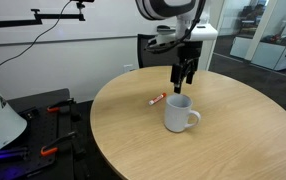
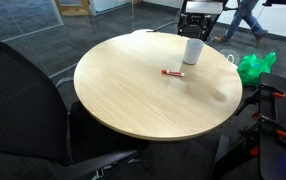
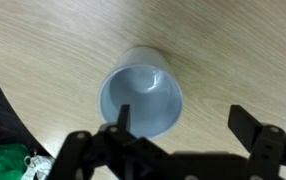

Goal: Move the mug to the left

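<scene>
The plain white mug (image 1: 179, 113) stands upright on the round wooden table (image 1: 233, 130), its handle on the side. It also shows in an exterior view (image 2: 193, 50) and from above in the wrist view (image 3: 141, 97). My gripper (image 1: 184, 82) hangs open just above the mug's rim; it is visible above the mug in an exterior view (image 2: 195, 34). In the wrist view the gripper (image 3: 186, 122) is open, with one finger over the mug's opening and the other over bare table outside it. It holds nothing.
A thin red-and-white marker (image 1: 157, 99) lies on the table beside the mug (image 2: 172, 73). A black chair (image 2: 33, 110) stands at the table's near edge. A green bag (image 2: 255, 66) lies on the floor beyond the table.
</scene>
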Action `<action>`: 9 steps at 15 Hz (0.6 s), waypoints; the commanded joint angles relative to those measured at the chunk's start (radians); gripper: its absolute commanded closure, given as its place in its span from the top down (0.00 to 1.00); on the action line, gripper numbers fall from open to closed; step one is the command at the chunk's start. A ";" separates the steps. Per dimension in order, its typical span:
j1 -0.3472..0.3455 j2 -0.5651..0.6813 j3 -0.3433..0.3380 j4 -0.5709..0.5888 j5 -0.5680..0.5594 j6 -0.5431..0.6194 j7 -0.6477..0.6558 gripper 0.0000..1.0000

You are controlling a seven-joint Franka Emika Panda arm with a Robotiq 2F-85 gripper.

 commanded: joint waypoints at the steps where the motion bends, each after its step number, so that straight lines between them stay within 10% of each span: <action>1: 0.018 0.068 -0.021 0.058 0.024 0.025 -0.012 1.00; 9: 0.014 0.169 -0.029 0.129 0.039 0.014 -0.020 1.00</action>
